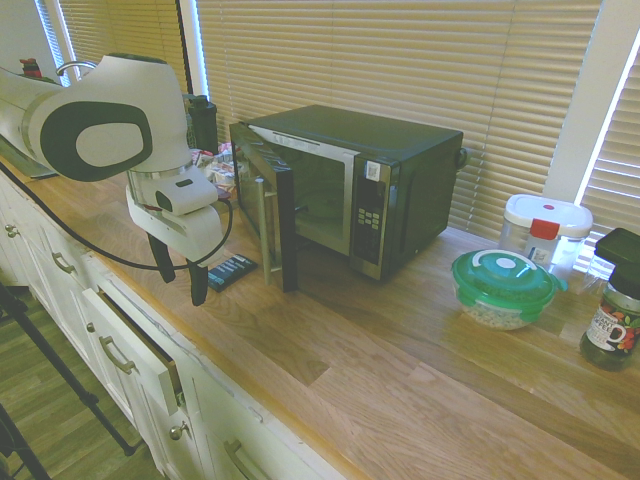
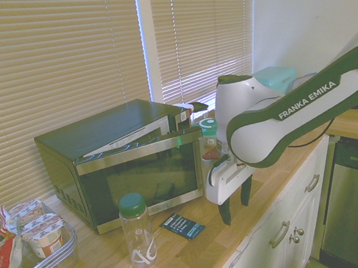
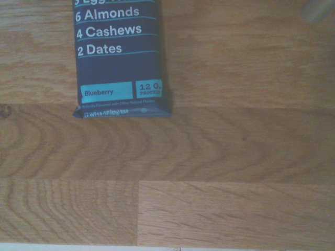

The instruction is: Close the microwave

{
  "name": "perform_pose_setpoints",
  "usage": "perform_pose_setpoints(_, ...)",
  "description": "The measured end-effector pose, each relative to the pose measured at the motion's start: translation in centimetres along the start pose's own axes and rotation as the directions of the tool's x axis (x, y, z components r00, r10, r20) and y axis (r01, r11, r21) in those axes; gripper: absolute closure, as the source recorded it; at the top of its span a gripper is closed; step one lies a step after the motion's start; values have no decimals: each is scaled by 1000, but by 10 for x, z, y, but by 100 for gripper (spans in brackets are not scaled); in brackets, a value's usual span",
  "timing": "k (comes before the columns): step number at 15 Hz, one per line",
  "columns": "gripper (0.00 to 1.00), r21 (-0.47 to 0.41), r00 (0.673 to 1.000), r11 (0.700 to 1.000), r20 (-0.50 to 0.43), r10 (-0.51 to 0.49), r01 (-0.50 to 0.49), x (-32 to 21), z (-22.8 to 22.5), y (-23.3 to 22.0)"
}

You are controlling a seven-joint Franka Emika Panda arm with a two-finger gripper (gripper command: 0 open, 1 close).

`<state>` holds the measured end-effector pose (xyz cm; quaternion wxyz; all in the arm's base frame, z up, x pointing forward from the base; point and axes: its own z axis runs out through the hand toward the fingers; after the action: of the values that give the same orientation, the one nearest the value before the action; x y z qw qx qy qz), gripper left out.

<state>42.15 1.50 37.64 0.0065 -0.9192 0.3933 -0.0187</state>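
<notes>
1 microwave (image 1: 400, 160), door ajar, just beside gripper (image 1: 178, 284).

Soft window light, hazy contrast

Kitchen: wooden counter (image 1: 420, 370) over white cabinets (image 2: 299, 227) with handles; microwave (image 1: 385, 150); lidded food container (image 1: 505, 290); blueberry protein bar (image 3: 119, 63).

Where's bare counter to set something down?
Bare: the strip between the green-lidded bowl and the counter's front edge. Crowded: the microwave's open-door side, with snack bar, bottle and claw.
</notes>
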Motion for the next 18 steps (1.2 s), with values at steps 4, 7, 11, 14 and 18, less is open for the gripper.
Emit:
perform_pose_setpoints(4,0,-3,1000,1000,2,13,-13,0,2,-2)
perform_pose_setpoints(7,0,10,1000,1000,-20,14,-13,0,-12,-16)
perform_pose_setpoints(11,0,15,999,1000,-45,15,-14,0,-36,-37)
perform_pose_setpoints(14,0,25,998,1000,-62,18,-16,8,-50,-56)
perform_pose_setpoints(18,0,39,997,999,-75,28,-25,32,-75,-85)
